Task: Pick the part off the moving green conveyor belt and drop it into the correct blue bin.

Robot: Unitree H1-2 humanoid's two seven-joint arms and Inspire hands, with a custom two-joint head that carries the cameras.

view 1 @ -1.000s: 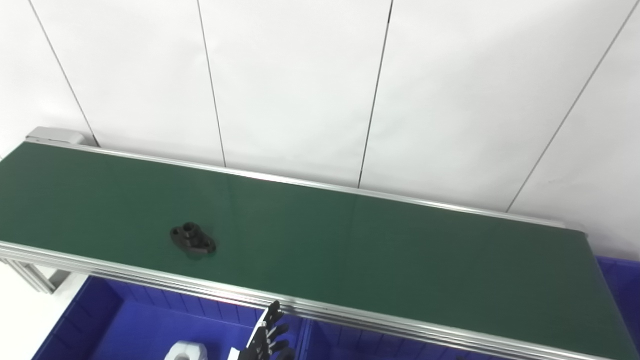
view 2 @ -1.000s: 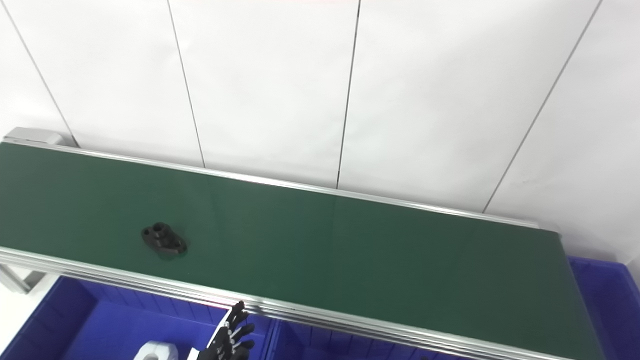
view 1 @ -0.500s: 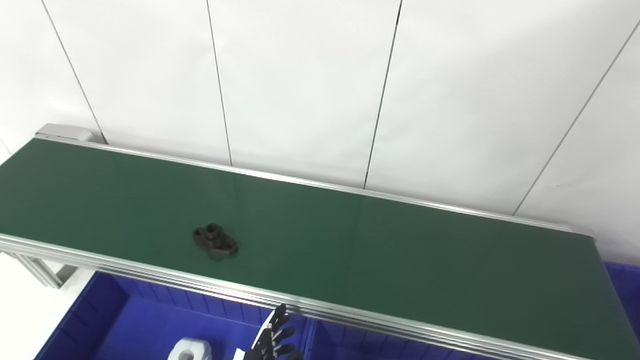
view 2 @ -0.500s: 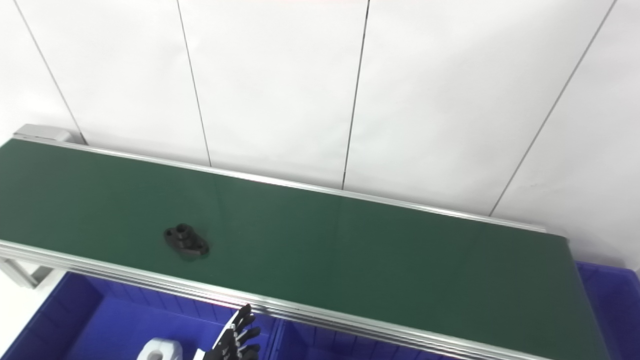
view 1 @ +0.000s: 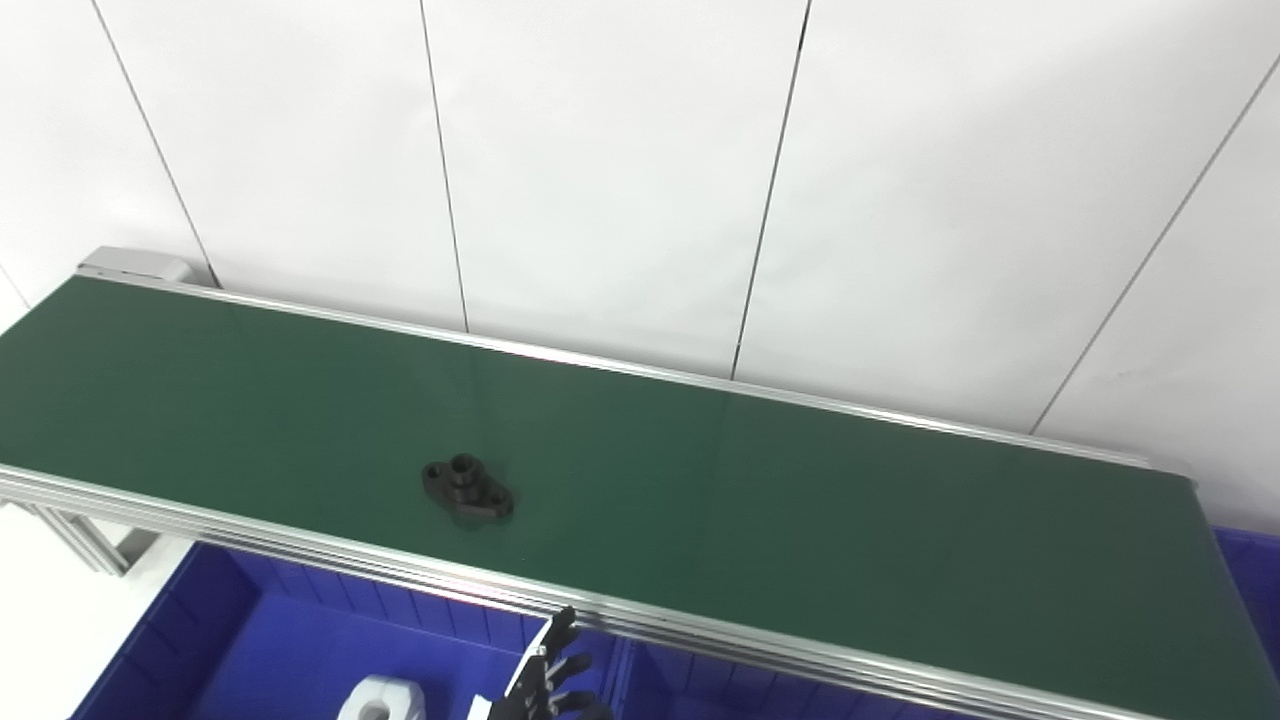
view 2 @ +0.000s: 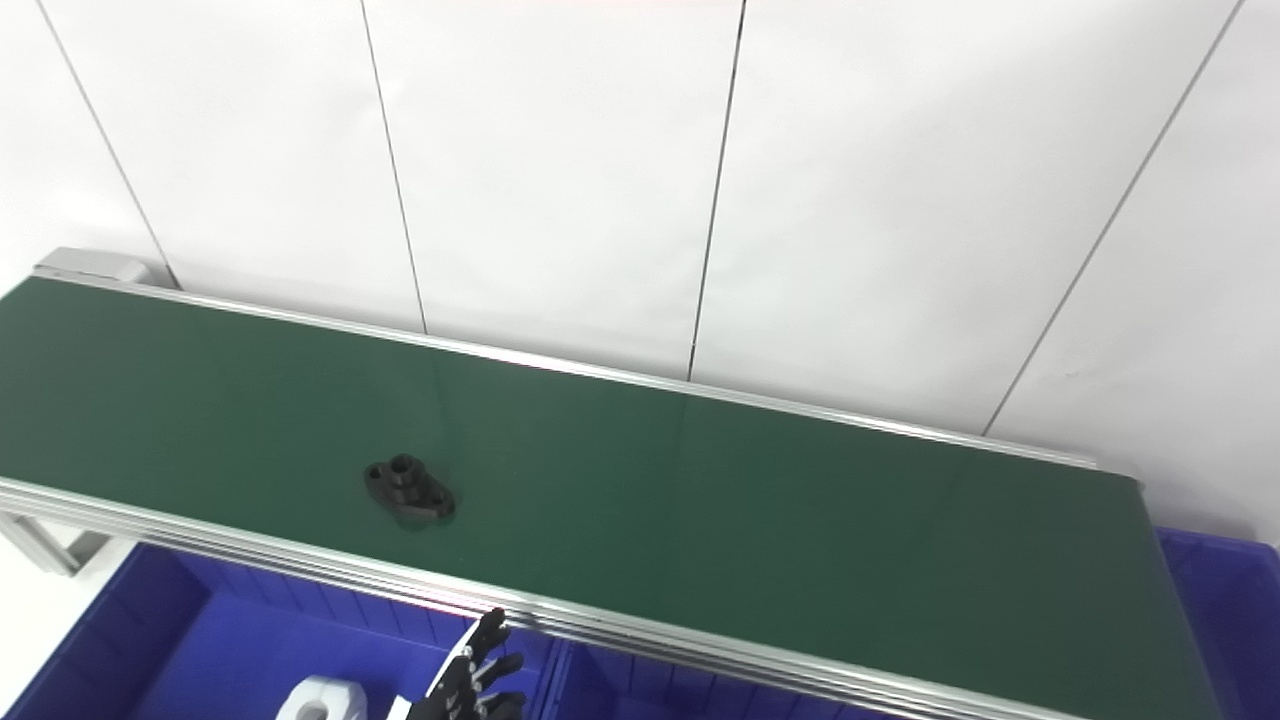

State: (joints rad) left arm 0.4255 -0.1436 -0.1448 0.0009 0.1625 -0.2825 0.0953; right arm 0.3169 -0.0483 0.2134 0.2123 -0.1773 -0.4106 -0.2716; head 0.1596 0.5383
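A small black flanged part (view 1: 467,487) lies on the green conveyor belt (view 1: 800,500), left of centre and near the front rail; the same part (view 2: 409,488) shows in the right eye view. My left hand (view 1: 545,680) pokes up at the bottom edge, below the belt's front rail and over the blue bins. Its fingers are spread and hold nothing. It sits below and right of the part, well apart from it. My right hand is out of sight.
Blue bins run under the belt's front rail: a left bin (view 1: 250,650) holding a white part (view 1: 378,700), a middle bin (view 1: 700,690), and another bin (view 1: 1245,570) past the belt's right end. A white panelled wall stands behind.
The black part has ridden the belt to the right. The camera has shifted slightly. My left hand stays about where it was, fingers spread.
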